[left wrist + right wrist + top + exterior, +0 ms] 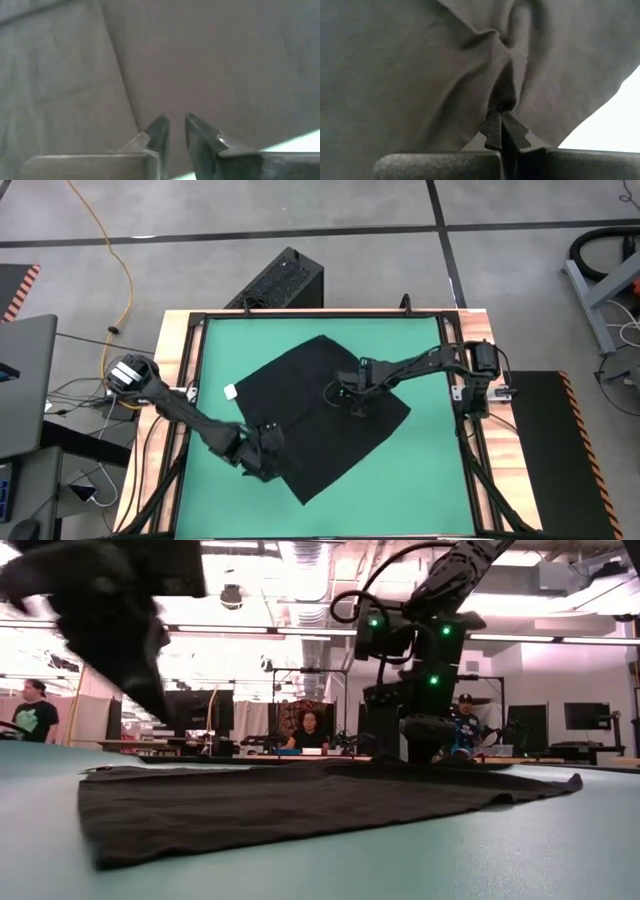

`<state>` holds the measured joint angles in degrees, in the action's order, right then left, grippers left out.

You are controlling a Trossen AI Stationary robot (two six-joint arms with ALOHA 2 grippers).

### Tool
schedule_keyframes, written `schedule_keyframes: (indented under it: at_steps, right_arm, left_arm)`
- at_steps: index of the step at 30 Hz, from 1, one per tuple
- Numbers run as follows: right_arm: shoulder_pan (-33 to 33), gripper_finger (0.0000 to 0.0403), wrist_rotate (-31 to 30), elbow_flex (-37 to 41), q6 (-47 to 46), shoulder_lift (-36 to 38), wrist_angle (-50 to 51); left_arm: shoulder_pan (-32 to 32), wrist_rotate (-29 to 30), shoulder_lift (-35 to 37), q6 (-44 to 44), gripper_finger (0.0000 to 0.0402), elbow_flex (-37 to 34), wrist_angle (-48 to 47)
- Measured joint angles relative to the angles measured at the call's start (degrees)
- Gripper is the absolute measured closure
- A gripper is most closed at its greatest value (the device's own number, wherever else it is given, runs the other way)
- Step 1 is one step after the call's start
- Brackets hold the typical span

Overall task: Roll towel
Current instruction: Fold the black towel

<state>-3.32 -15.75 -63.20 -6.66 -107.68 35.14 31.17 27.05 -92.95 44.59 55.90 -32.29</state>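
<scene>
The towel (pixel 320 415) lies spread on the green table (pixel 425 340), turned diamond-wise, its small white tag (pixel 230 391) at the corner toward the left arm's side. No roll shows anywhere along its edges — in the low view it looks like a low, flat sheet with only a slight rise under the right arm. By that look the rolling proper has not begun; nearly all of the task is left.

The right gripper (pixel 502 131) reaches in from the right edge of the table to the middle of the towel and points down onto it. Its fingers are pressed together on a small pinch of fabric, and folds radiate from that spot.

The left gripper (pixel 175 131) comes in low from the left side and sits at the towel's near-left edge, angled down over the cloth. Its fingers (pixel 159 131) stand a narrow gap apart, with nothing visibly between them — held clearly above the cloth. A sliver of bare table shows beside them, so it is right at the edge.
</scene>
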Motion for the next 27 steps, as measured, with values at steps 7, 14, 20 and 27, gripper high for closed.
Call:
schedule_keyframes:
  at_steps: [7,14,20,27]
  right_arm:
    - [0.7,0.039,-0.8,0.0,0.5,0.0,-0.3]
    - [0.7,0.039,-0.9,0.0,1.0,0.0,-0.3]
    - [0.7,0.039,-1.1,0.0,2.3,0.0,-0.3]
    - [0.7,0.0386,-2.7,0.0,5.7,1.3,0.3]
  left_arm:
    - [2.4,-1.1,-0.1,9.4,0.0261,-7.7,2.3]
    - [2.2,-0.8,-0.1,12.3,0.0233,-10.8,4.4]
    - [1.3,-3.1,0.3,15.1,0.0273,-14.4,5.7]
    - [0.2,-3.4,0.2,15.4,0.037,-15.5,6.4]
